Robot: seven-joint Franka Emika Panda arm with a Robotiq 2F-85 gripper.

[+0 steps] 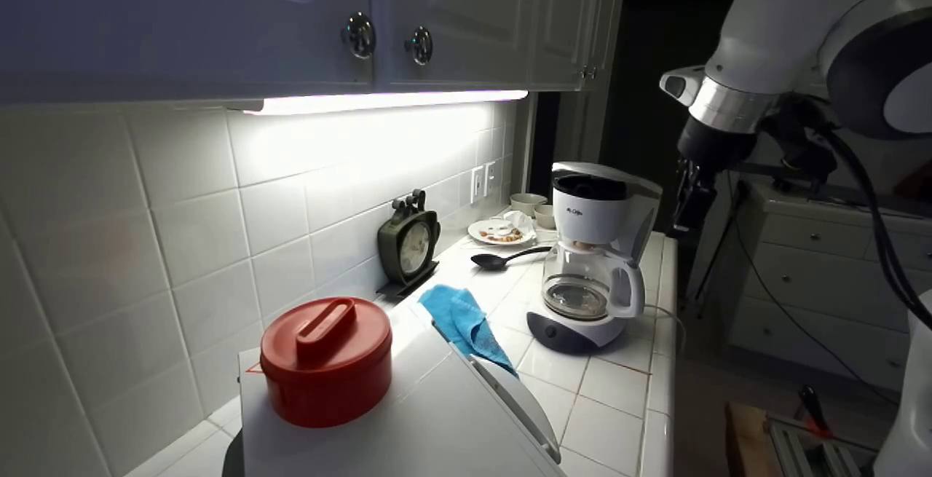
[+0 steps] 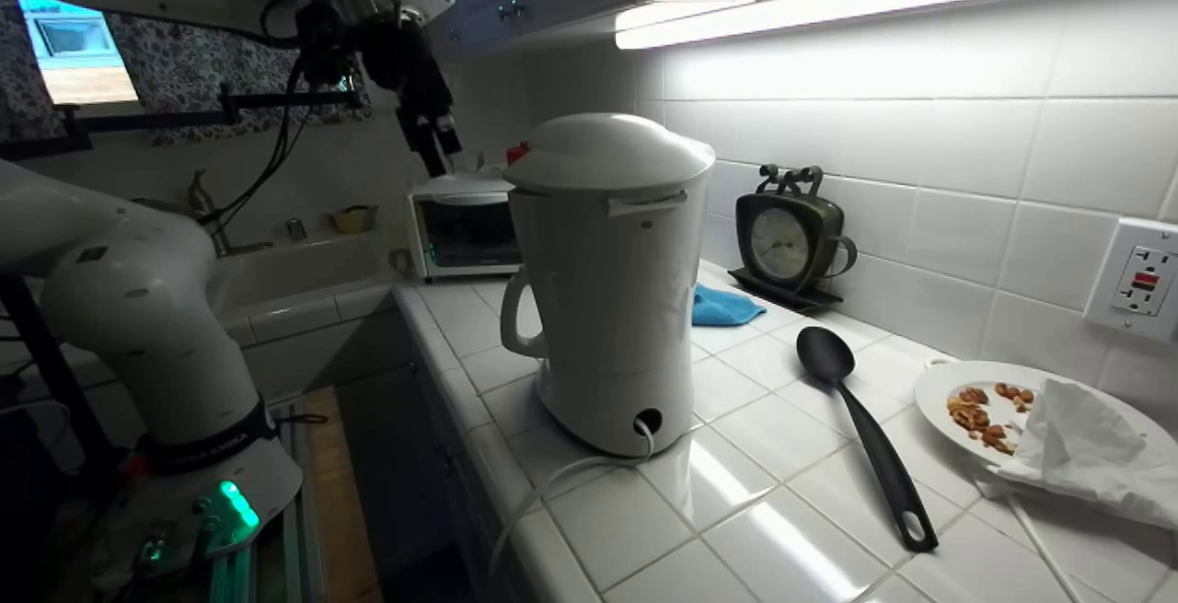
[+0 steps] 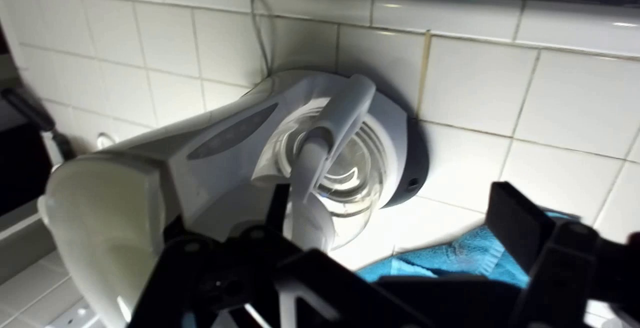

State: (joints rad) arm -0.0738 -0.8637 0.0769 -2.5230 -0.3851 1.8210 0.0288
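Observation:
My gripper hangs in the air beside the white coffee maker, apart from it in both exterior views. In the wrist view the fingers stand wide apart with nothing held between them; the left finger overlaps the carafe handle in the picture, without visible contact. The glass carafe sits in the coffee maker, and no liquid shows in it. A crumpled blue cloth lies on the counter, seen past the right finger. In an exterior view the coffee maker turns its back, with its cord, to the camera.
A red lidded container stands on the white toaster oven. Along the tiled wall are a dark clock, a black spoon and a plate with nuts and a napkin. Cabinets and a lit lamp overhang the counter.

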